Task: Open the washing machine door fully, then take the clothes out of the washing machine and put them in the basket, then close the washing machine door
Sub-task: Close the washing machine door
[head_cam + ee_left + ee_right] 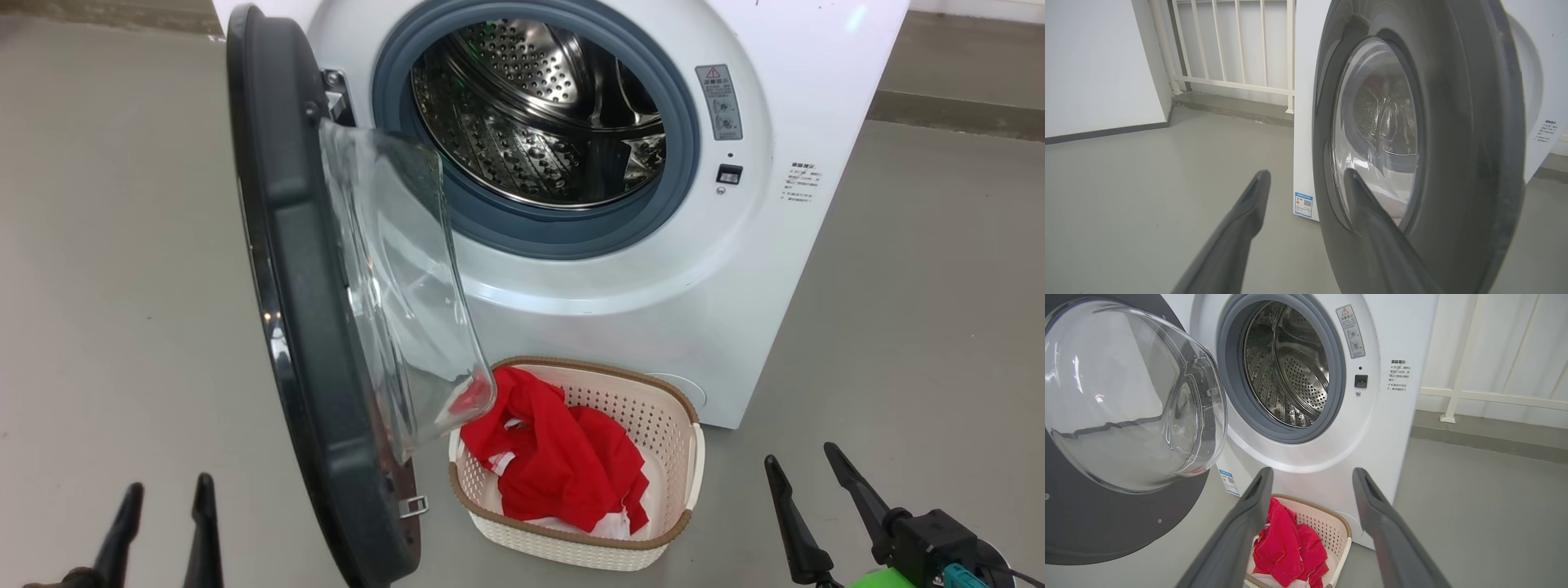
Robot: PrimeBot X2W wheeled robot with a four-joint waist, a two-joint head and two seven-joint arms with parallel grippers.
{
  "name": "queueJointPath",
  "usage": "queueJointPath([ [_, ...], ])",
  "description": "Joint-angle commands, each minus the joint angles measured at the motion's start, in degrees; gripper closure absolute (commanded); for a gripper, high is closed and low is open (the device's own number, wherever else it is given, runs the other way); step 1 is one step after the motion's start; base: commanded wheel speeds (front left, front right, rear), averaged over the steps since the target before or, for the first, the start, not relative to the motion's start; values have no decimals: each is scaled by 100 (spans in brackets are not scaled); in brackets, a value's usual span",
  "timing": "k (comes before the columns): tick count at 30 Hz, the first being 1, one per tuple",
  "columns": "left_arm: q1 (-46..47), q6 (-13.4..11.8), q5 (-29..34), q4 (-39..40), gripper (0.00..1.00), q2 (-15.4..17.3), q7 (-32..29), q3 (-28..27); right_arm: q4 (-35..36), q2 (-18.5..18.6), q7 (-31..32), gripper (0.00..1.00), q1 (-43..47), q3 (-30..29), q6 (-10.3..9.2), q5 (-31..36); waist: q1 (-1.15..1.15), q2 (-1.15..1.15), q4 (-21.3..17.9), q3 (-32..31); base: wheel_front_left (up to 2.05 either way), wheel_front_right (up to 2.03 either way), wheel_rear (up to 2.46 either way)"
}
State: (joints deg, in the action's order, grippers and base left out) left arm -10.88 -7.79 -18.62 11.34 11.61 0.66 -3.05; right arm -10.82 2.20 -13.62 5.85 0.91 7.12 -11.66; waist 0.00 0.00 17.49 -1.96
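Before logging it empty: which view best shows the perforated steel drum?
Head view: widest look into the perforated steel drum. Right wrist view sees it obliquely; left wrist, distorted through the clear glass door window.

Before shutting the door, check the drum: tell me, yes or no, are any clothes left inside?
No, the steel drum shows bare metal in the head view, and the red clothes lie in the basket.

The clothes (563,457) lie in the basket (669,535) before the washing machine (653,286), right of the washing machine door (302,327).
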Motion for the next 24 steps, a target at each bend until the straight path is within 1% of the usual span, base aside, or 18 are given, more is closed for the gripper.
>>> queueJointPath([
  [1, 102, -33, 39, 186, 58, 79, 30, -176, 157, 67, -47, 0, -86, 123, 36, 21, 0, 0, -1, -2, 0, 0, 0],
  [2, 102, -22, 8, 195, 100, 66, 28, -169, 161, 67, -45, 0, -84, 123, 36, 18, 0, 0, -3, -2, 0, 0, 0],
  [5, 109, 37, -186, 234, 100, -7, 50, -180, 168, 67, -38, 0, -83, 111, 36, 8, 0, 0, 0, 2, 0, 0, 0],
  [9, 198, 231, -907, 337, 100, -254, 145, -363, 176, 67, -38, 0, -96, 99, 36, 1, 0, 0, 9, 14, 0, 0, 0],
  [12, 351, 487, -1865, 420, 100, -485, 244, -696, 181, 67, -37, 0, -102, 91, 36, -4, 0, 0, 15, 22, 0, 0, 0],
  [13, 421, 590, -2293, 443, 100, -559, 258, -836, 182, 67, -37, 0, -104, 90, 36, -5, 0, 0, 15, 24, 0, 0, 0],
  [17, 738, 942, -4369, 518, 100, -751, 53, -1430, 188, 67, -37, 0, -115, 85, 36, -15, 0, 0, 5, 42, 0, 0, 0],
  [20, 925, 1012, -5640, 488, 100, -778, -244, -1859, 194, 67, -38, 0, -123, 80, 36, -24, 0, 0, -13, 63, 0, 0, 0],
  [22, 1020, 995, -6241, 389, 100, -734, -492, -2059, 192, 67, -39, 0, -126, 67, 36, -27, 0, 0, -19, 78, 0, 0, 0],
  [24, 1077, 941, -6639, 248, 100, -645, -749, -2155, 190, 67, -40, 0, -136, 64, 36, -27, 0, 0, -29, 94, 0, 0, 0],
])
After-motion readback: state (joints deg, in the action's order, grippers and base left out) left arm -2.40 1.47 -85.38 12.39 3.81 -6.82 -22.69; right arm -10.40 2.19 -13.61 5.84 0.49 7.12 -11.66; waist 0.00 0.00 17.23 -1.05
